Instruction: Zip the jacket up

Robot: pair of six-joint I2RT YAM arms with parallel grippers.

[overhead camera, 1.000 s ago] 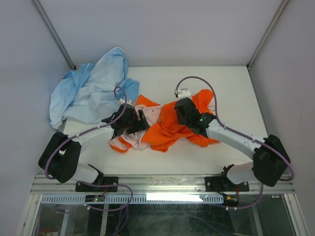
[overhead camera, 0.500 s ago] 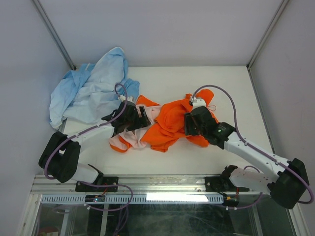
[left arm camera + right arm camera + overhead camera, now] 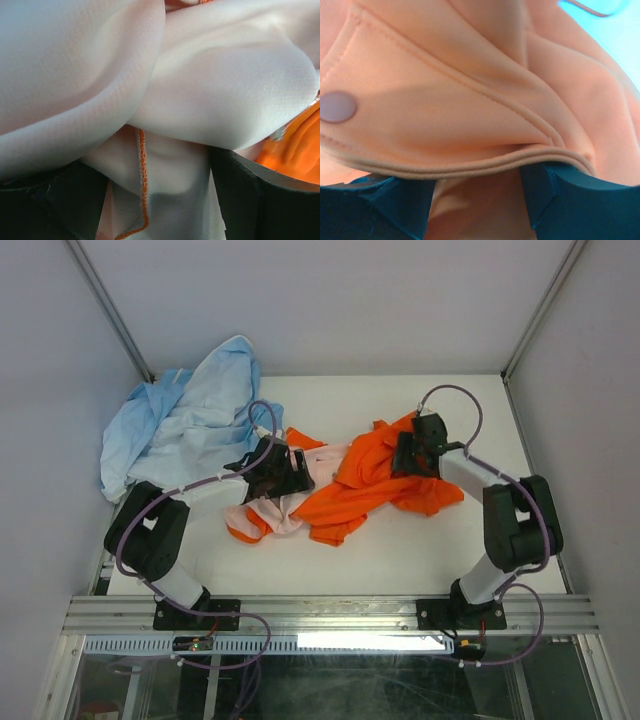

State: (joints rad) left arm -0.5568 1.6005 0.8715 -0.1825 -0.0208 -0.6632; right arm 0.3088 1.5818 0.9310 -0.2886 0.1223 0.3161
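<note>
The orange jacket (image 3: 365, 485) lies crumpled mid-table, its pale pink lining (image 3: 270, 515) turned out on the left. My left gripper (image 3: 287, 472) rests on that lining. In the left wrist view the left gripper (image 3: 157, 205) is open, with loose pink lining (image 3: 170, 185) and an orange-stitched edge (image 3: 142, 165) between its fingers. My right gripper (image 3: 412, 452) sits on the jacket's far right part. In the right wrist view the right gripper (image 3: 477, 210) is open, and an orange hem fold (image 3: 470, 167) crosses just above the fingers. A snap button (image 3: 336, 106) shows at left. I cannot make out the zipper.
A light blue cloth garment (image 3: 185, 430) is heaped at the table's far left corner. Enclosure walls and posts stand behind and at both sides. The metal rail (image 3: 330, 615) with both arm bases runs along the near edge.
The right gripper went from shut to open and moved right and farther back, its arm now folded at the right side. The left gripper shifted slightly right. The orange cloth spread rightward.
</note>
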